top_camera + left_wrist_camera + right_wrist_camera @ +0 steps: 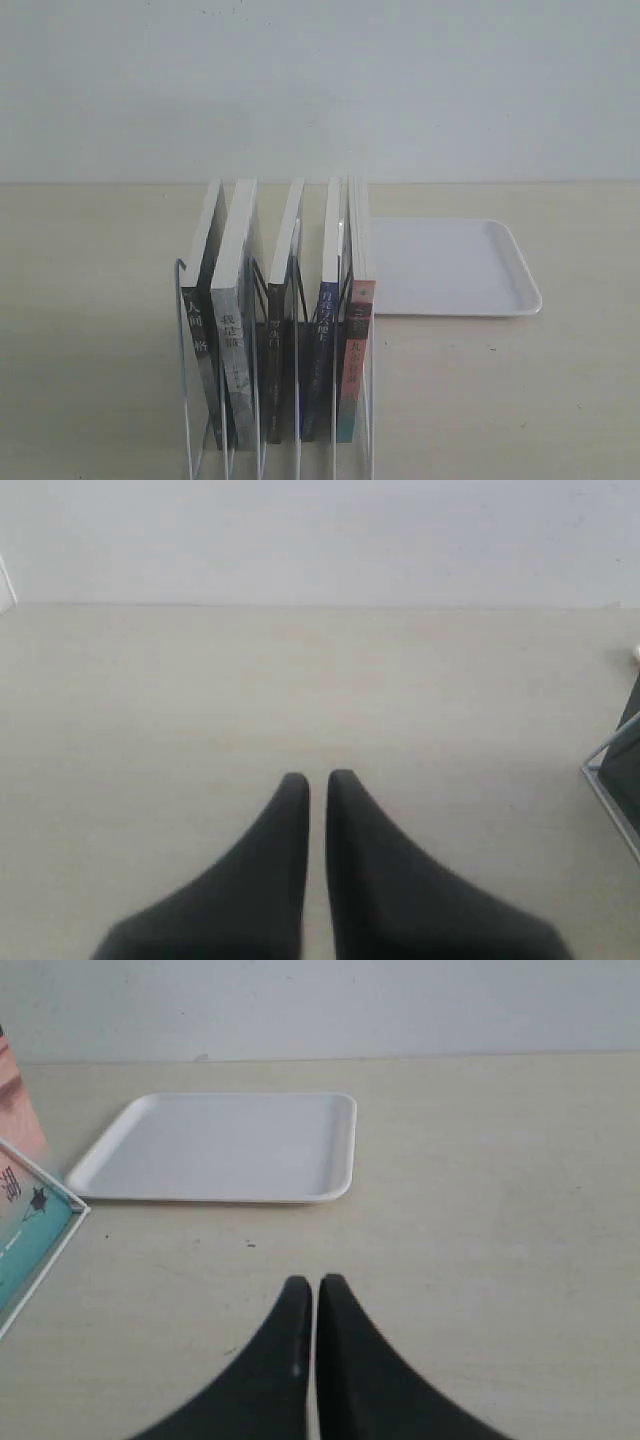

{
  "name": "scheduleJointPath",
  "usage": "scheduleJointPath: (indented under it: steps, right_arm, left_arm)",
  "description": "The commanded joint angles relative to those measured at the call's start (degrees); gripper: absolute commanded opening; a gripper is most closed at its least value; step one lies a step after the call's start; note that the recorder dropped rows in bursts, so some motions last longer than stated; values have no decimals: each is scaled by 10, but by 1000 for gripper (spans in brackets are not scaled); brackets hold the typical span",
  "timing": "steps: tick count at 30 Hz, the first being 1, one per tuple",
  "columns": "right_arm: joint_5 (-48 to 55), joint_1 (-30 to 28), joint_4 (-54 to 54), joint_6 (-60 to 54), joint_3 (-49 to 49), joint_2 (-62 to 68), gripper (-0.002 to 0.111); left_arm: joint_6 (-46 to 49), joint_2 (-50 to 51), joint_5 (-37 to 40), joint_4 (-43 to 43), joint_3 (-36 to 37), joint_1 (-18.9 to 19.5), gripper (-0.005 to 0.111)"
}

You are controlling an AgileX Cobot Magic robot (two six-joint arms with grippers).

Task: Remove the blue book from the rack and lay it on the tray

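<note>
Rack [183, 350] stands on table [90, 330], front centre of ext. view, five books upright in its slots, spines toward cam. Blue book [322, 330] is 4th from the left – between brown-spined book [274, 350] and pink-teal book [355, 350], which it stands just beside. It leans slightly, like its neighbours. Two grey-black books [198, 330] fill the left slots.

Tray [450, 265] lies flat on the table, right of the rack and further back, near the pink-teal book's far end. Can't tell if they touch.

L gripper [318, 780]: seen in wrist view only. Fingers [280, 860] point out low over bare table toward the back wall, roughly level. Jaws nearly together, with a narrow slit between the tips and nothing held. A rack corner w/ a dark book shows at the frame edge, well apart from the tips.

R gripper [314, 1282]: same pose – fingers [350, 1360] out over the table, aimed toward the wall. Jaws closed to a hairline, nothing between them. Tray [220, 1145] lies ahead of the tips and off to one side, apart from them. The pink-teal book's cover [25, 1230] shows at the frame edge beside the tray.
</note>
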Motion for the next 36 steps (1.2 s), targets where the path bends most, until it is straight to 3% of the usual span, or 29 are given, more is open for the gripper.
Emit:
scheduleJointPath:
  steps: [1,22,36]
  right_arm:
    - [-9,-4,-1,-4,0,-3,1]
    - [-10,-4,-6,-4,0,-3,1]
    - [-198,-4,-8,-4,0,-3,1]
  left_arm:
    - [1,-1,-2,1,2,-5,6]
    - [1,-1,-2,1,2,-5,6]
    - [1,-1,-2,1,2,-5,6]
